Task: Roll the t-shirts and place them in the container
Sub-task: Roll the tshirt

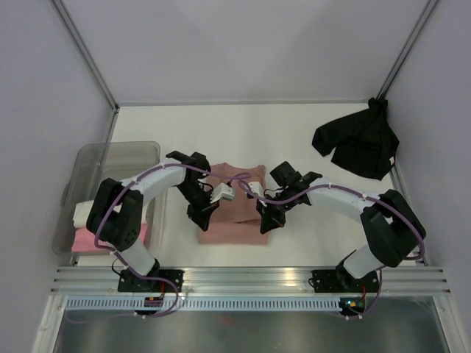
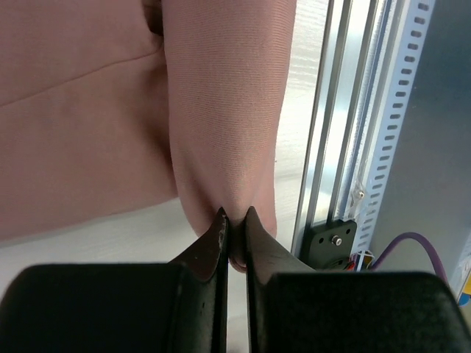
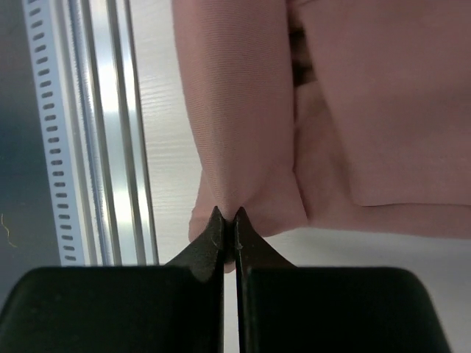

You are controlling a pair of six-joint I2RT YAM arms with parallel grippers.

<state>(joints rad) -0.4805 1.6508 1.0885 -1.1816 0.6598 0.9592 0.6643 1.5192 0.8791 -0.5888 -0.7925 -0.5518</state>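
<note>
A dusty salmon-pink t-shirt (image 1: pixel 234 215) lies folded in a rough square in the middle of the table, between the two arms. My left gripper (image 1: pixel 202 215) is shut on its near left corner; in the left wrist view the cloth (image 2: pixel 224 110) bulges up out of the closed tips of that gripper (image 2: pixel 235 218). On the near right corner my right gripper (image 1: pixel 268 219) is shut, and the pinched fold (image 3: pixel 235 103) rises from the gripper's tips (image 3: pixel 227 216). A black t-shirt (image 1: pixel 358 143) lies crumpled at the far right.
A translucent grey bin (image 1: pixel 103 165) stands at the left edge and holds a cream roll (image 1: pixel 82 215) and a bright-pink roll (image 1: pixel 90 240). An aluminium rail (image 1: pixel 250 279) runs along the near edge, close behind both grippers.
</note>
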